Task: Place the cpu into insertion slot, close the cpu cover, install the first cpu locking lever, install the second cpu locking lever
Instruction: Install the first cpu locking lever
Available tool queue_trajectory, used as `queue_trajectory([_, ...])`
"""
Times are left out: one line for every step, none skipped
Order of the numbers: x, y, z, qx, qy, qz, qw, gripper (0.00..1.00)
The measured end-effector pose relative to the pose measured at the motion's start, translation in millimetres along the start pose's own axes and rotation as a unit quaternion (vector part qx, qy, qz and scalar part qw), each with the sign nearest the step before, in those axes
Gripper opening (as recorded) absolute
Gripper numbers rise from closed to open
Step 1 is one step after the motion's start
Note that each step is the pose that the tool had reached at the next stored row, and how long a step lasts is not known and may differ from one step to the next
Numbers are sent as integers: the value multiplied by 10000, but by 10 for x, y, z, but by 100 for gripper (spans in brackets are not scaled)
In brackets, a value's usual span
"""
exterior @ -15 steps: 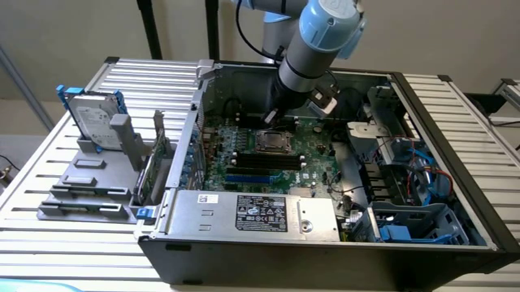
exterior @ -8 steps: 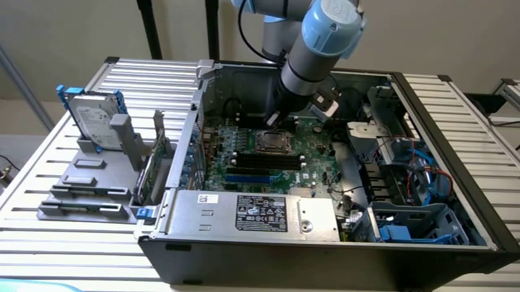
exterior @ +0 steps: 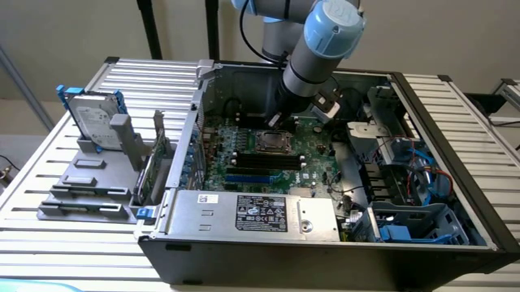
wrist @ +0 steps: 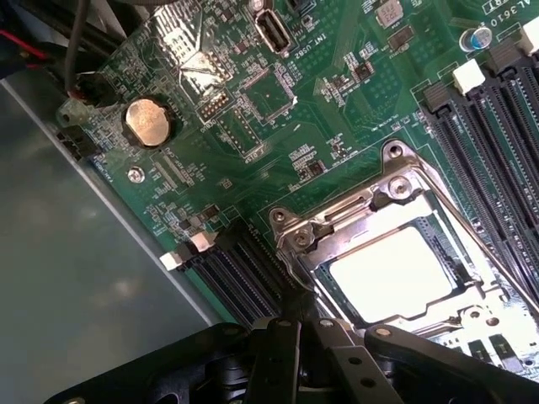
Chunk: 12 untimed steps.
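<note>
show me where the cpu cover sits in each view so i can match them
exterior view: the cpu cover sits mid green board inside the open case.
wrist view: the cpu cover is the silver frame around the bright cpu.
shared landmark: the black memory slots right beside it.

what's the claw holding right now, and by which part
Nothing: the claw is shut with nothing in it, its tip close to the cpu cover.
</note>
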<state>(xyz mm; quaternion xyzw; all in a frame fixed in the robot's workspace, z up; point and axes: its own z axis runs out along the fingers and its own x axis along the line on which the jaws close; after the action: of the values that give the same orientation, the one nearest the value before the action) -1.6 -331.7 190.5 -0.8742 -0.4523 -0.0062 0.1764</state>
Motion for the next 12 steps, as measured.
queue_trajectory([0, 0, -2, 0, 2, -1, 10000, 11])
queue_trajectory([-1, 0, -12, -4, 0, -1, 10000, 11])
queue_trajectory([-2, -1, -27, -1, 3, -4, 10000, 11])
queue_trajectory([-4, -4, -47, 1, 2, -3, 10000, 11])
queue_trajectory([-7, -5, -62, 2, 1, -2, 10000, 11])
queue_trajectory([-10, -5, -71, 2, 1, -2, 10000, 11])
queue_trajectory([-14, -4, -75, 2, 1, -3, 10000, 11])
queue_trajectory([-16, -2, -77, 2, 0, -4, 10000, 11])
queue_trajectory([-19, 0, -78, 2, 0, -6, 10000, 11])
queue_trajectory([-23, 3, -79, 2, -1, -8, 10000, 11])
queue_trajectory([-26, 5, -81, 3, -2, -12, 10000, 11])
queue_trajectory([-31, 8, -86, -1, -12, -16, 10000, 11])
